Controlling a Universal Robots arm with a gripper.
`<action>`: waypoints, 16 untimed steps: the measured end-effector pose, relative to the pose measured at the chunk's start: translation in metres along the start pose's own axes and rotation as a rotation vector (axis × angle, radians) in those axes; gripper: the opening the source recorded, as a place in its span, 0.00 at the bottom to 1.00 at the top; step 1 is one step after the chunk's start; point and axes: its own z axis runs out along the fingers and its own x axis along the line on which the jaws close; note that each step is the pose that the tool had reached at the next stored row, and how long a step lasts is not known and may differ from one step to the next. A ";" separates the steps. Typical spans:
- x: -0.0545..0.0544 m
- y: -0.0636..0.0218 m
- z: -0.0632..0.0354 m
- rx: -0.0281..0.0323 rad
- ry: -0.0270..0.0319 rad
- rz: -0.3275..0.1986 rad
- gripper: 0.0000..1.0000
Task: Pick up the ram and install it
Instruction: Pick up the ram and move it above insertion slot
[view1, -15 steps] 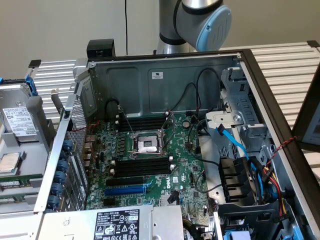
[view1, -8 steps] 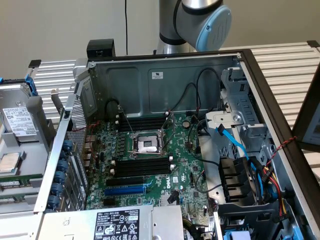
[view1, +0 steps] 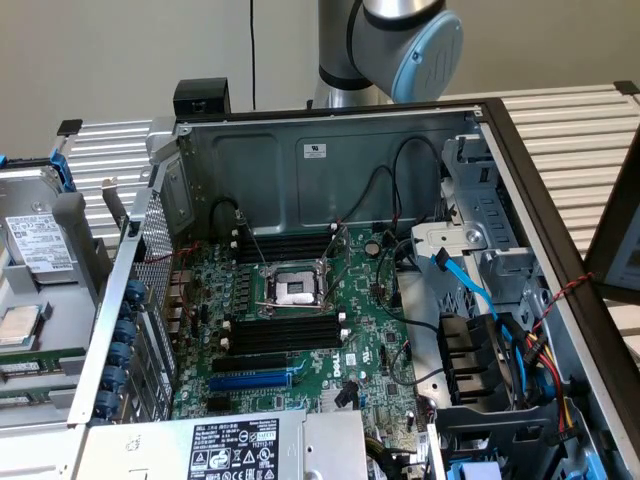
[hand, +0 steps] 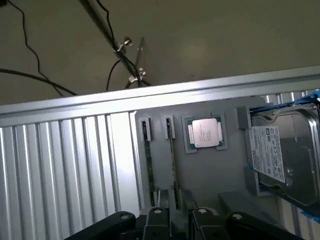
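The wrist view shows the spread claw (hand: 178, 220) over the ram (hand: 173, 160) beside the CPU (hand: 205, 133); the exterior view shows the motherboard (view1: 370, 350) and its black slots (view1: 285, 330).

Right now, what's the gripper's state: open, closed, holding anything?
Gripper: open, holding nothing; both ram sticks sit in the tray.

Robotics lab, PC-assembly bench: open PC case (view1: 300, 170) w/ mobo (view1: 370, 340), robot arm (view1: 400, 40), parts tray (hand: 210, 175).

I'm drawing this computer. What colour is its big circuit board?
The circuit board is green, clearest in the exterior view.
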 end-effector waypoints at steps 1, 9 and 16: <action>0.000 -0.0001 0.0018 0.0002 0.0002 -0.006 0.25; -0.001 -0.0008 0.0163 0.0018 0.0028 -0.058 0.25; -0.001 -0.0014 0.0292 0.0055 0.0080 -0.175 0.25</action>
